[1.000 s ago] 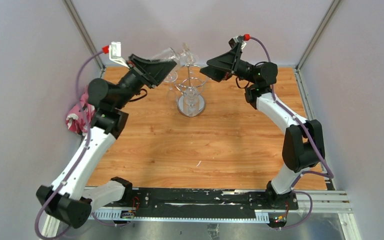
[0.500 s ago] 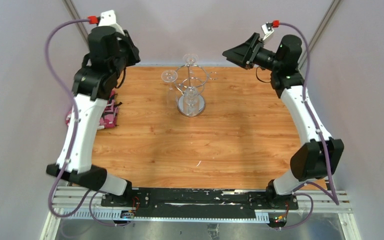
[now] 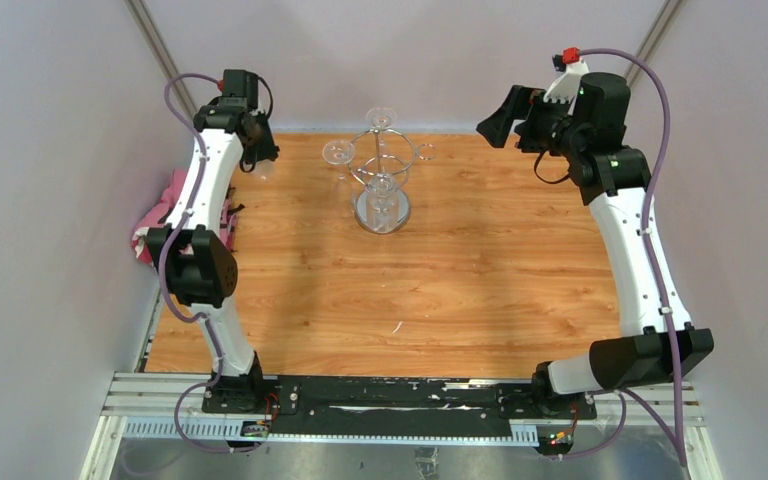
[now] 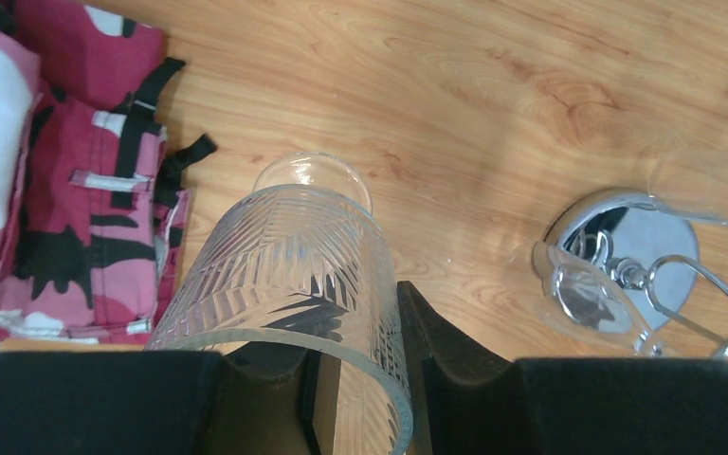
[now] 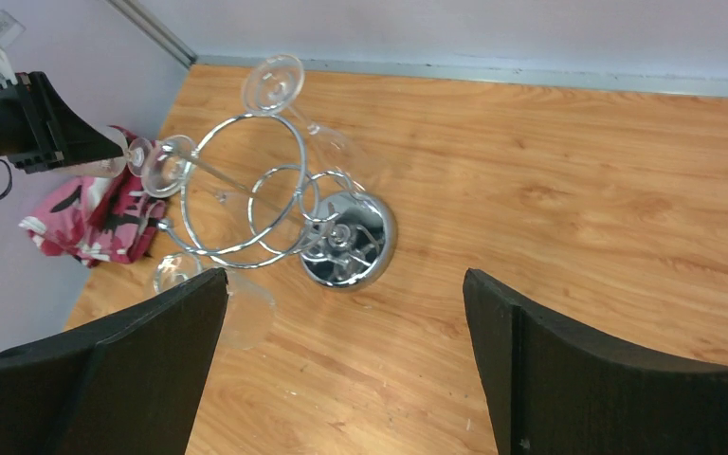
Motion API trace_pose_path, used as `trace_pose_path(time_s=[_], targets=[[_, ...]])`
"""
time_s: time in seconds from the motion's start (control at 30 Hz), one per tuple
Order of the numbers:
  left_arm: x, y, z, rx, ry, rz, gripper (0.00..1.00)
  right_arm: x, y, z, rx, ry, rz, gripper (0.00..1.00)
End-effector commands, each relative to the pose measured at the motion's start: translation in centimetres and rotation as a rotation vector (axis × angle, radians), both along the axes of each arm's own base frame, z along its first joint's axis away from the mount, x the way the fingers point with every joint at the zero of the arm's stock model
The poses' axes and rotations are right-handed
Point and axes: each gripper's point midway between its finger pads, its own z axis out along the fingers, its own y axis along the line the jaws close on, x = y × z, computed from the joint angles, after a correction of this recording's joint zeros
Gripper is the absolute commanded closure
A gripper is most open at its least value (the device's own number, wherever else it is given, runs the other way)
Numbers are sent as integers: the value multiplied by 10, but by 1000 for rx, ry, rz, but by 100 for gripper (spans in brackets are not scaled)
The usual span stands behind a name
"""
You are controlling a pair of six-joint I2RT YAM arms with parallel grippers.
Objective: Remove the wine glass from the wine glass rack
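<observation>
The chrome wine glass rack [image 3: 382, 172] stands on its round disc base [image 3: 381, 211] at the back middle of the wooden table. It also shows in the right wrist view [image 5: 263, 197]. Clear wine glasses hang upside down from its rings, with feet showing [image 3: 338, 152] [image 3: 381, 117]. My left gripper [image 3: 257, 150] is left of the rack and apart from it. It is shut [image 4: 360, 351] on the rim of a clear cut-pattern glass [image 4: 284, 256], one finger inside and one outside. My right gripper [image 3: 501, 115] is open and empty [image 5: 343, 284], high to the right of the rack.
A pink camouflage cloth [image 3: 163, 207] lies at the table's left edge, below the left gripper [image 4: 66, 180]. Another glass [image 5: 237, 303] hangs from the rack on its left. Grey walls close in the back and sides.
Both arms have pulled back from the rack. The left gripper carried the cut-pattern glass leftward away from the rack. The right gripper withdrew to the right.
</observation>
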Motion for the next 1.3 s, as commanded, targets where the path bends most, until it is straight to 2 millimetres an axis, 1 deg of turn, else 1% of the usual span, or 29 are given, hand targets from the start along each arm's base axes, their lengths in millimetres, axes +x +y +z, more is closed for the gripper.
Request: trace_pose_path(time_s=[0.0, 0.07, 0.17, 0.27, 0.37, 0.53, 0.77, 0.87, 0.93, 1.1, 1.2, 1.27], targets=[[24, -9, -27, -49, 39, -57, 100, 6, -19, -22, -85, 46, -67, 1], [31, -10, -44, -55, 75, -70, 100, 8, -19, -25, -86, 54, -73, 0], [38, -5, -69, -30, 137, -65, 100, 12, -19, -30, -81, 69, -77, 0], [38, -3, -94, -15, 199, -67, 100, 14, -19, -36, -75, 78, -79, 0], [35, -4, -108, -16, 233, -73, 100, 15, -18, -37, -71, 76, -77, 0], [38, -2, -121, -8, 254, -65, 100, 14, -14, -38, -58, 76, -56, 0], [45, 1, -144, 7, 290, -54, 100, 12, -12, -41, -48, 76, -48, 0], [46, 4, -150, 21, 299, -43, 99, 11, -11, -41, -39, 75, -41, 1], [46, 4, -153, 20, 306, -42, 96, 11, -10, -42, -36, 78, -39, 1], [42, 2, -160, 10, 324, -46, 80, 10, -9, -42, -29, 72, -34, 0], [41, 3, -156, 11, 311, -39, 72, 10, -9, -40, -22, 65, -35, 0], [41, 4, -145, 17, 284, -32, 66, 9, -7, -38, -15, 56, -26, 0]])
